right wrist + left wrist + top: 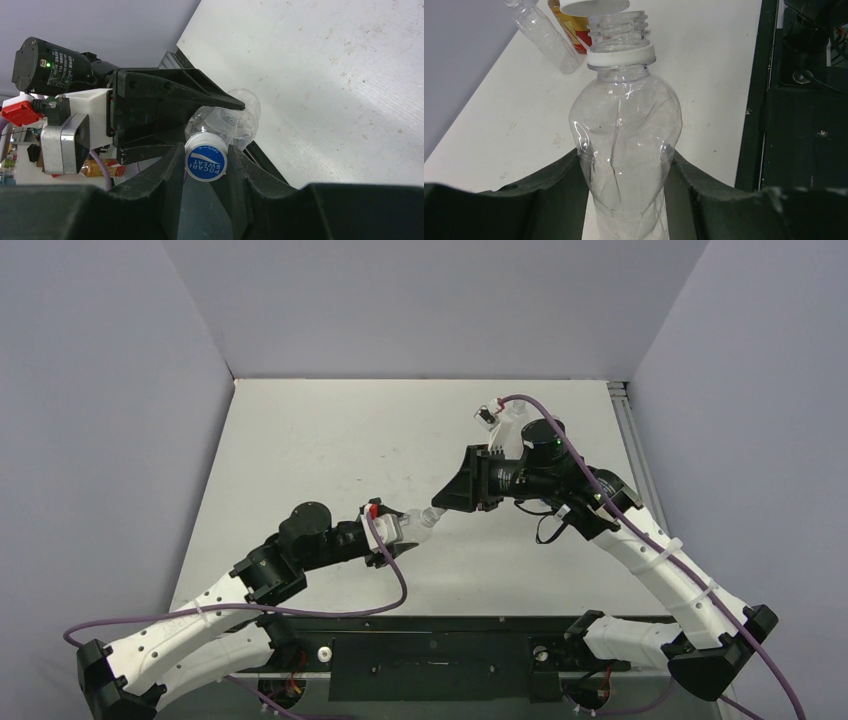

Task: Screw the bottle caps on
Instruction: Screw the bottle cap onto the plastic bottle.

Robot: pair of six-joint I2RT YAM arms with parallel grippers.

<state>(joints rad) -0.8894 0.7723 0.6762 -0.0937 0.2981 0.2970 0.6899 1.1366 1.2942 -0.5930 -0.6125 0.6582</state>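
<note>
My left gripper is shut on the body of a clear colourless bottle, with its open threaded neck pointing at the right gripper. My right gripper is shut on the blue-and-white cap. It holds the cap at the bottle's mouth. In the left wrist view the cap's white side sits at the neck's end, slightly off to one side, with the threads bare. The amber bottle with a red band stands at the back. The plain white cap is out of view.
A second clear bottle stands next to the amber one near the table's back right, behind the right arm. A black rail runs along the table's near edge between the arm bases. Grey walls close in the table on three sides.
</note>
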